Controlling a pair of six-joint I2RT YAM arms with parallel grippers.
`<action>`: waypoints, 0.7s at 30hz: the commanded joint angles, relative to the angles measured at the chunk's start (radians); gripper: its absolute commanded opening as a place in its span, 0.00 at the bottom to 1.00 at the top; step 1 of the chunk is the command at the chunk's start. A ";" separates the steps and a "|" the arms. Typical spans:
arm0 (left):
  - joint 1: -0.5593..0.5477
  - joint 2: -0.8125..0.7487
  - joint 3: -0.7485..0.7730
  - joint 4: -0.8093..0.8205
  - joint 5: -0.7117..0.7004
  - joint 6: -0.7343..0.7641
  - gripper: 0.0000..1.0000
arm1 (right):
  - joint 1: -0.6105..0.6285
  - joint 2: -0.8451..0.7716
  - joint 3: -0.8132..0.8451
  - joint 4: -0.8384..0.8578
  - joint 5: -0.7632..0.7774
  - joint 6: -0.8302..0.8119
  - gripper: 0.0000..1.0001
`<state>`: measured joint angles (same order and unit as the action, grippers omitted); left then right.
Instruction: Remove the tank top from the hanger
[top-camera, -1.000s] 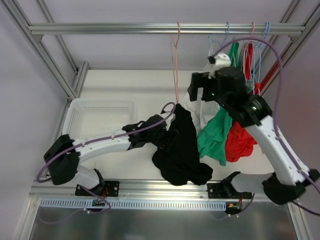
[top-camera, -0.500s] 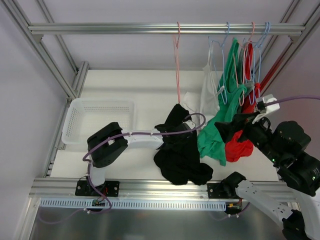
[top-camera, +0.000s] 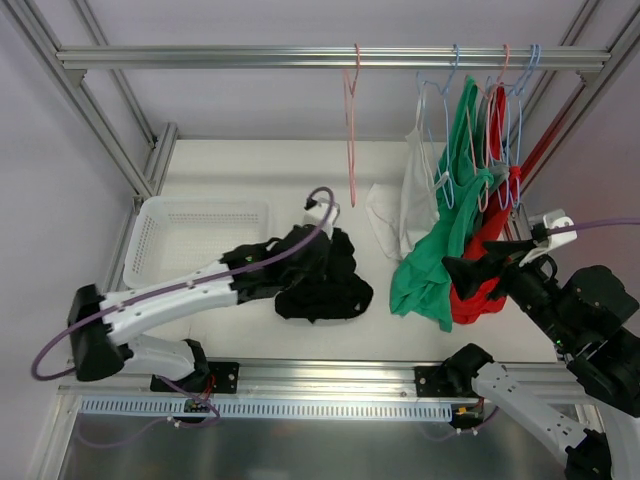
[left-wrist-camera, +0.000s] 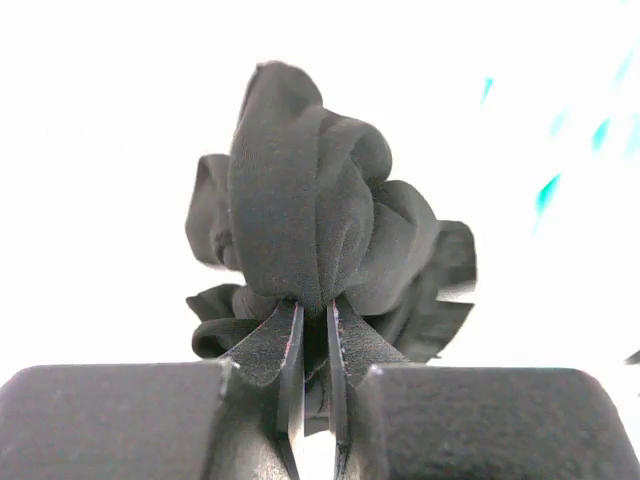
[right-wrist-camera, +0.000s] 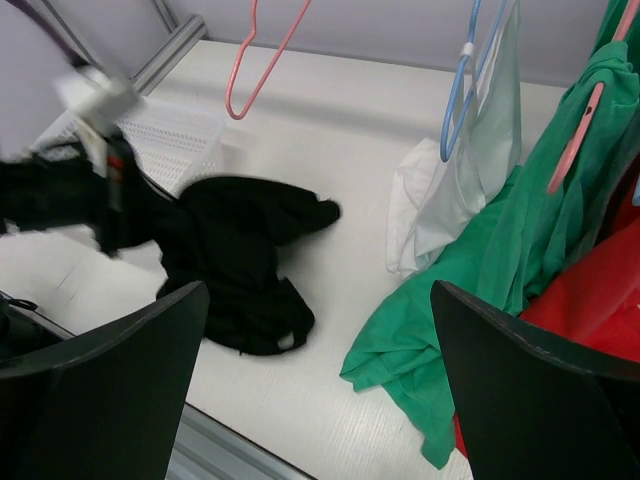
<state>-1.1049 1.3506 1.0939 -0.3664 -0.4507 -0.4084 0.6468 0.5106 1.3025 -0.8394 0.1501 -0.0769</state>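
Left wrist view shows the left gripper (left-wrist-camera: 312, 385) clenched on a bunched fold of the black tank top (top-camera: 322, 285), which lies on the table (top-camera: 230, 180) below the bare pink hanger (top-camera: 351, 120). Right gripper (right-wrist-camera: 320, 390) gapes, idle. Best carry it high toward the basket (top-camera: 150, 225).

We seem to be in a lab: aluminium frame rail (top-camera: 300, 56), white table (top-camera: 250, 170), arms bolted on, plain walls.
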 joint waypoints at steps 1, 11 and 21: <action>0.005 -0.143 0.093 -0.086 -0.161 0.049 0.00 | 0.002 0.016 -0.003 0.014 0.035 -0.020 0.99; 0.273 -0.246 0.408 -0.241 -0.215 0.171 0.00 | 0.001 0.026 0.006 0.046 0.016 -0.020 0.99; 0.476 -0.229 0.691 -0.264 -0.281 0.279 0.00 | 0.001 0.049 0.006 0.056 0.017 -0.027 1.00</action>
<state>-0.6811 1.1103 1.6901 -0.6361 -0.6807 -0.1989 0.6468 0.5323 1.2964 -0.8406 0.1608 -0.0902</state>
